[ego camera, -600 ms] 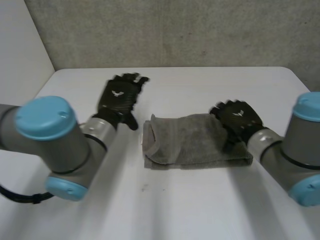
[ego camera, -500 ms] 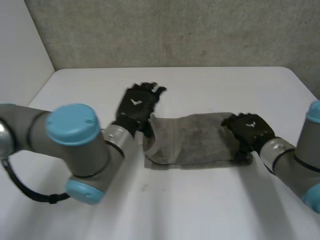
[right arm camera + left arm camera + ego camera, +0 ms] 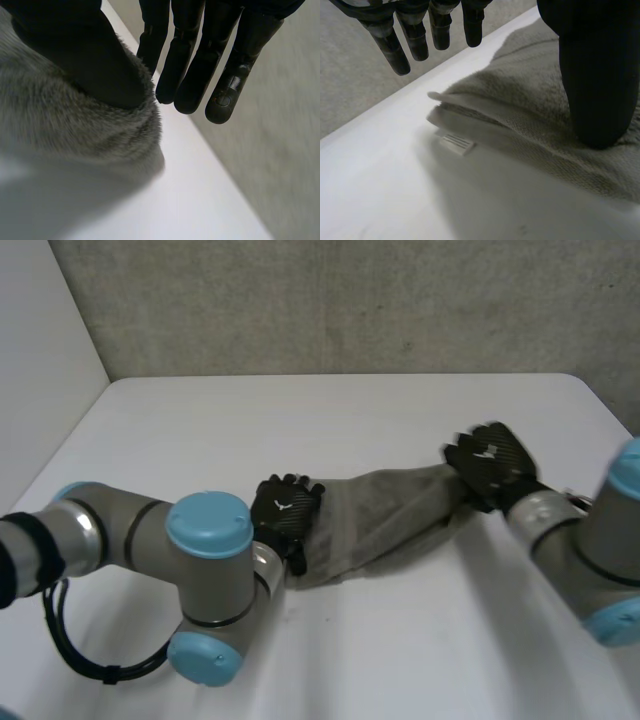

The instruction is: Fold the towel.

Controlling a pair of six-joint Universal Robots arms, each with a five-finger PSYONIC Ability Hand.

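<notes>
Left hand (image 3: 286,512) released atop towel (image 3: 385,515); right hand (image 3: 490,465) hold unclear; left wrist view: label (image 3: 456,143).

light: dim, diffuse | shadow: soft, on table (image 3: 380,175) under towel (image 3: 530,100) edge | wall (image 3: 350,300): evenly lit

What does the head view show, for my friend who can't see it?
A grey towel lies stretched across a white table. The left hand presses one end and the right hand grips the other.
</notes>
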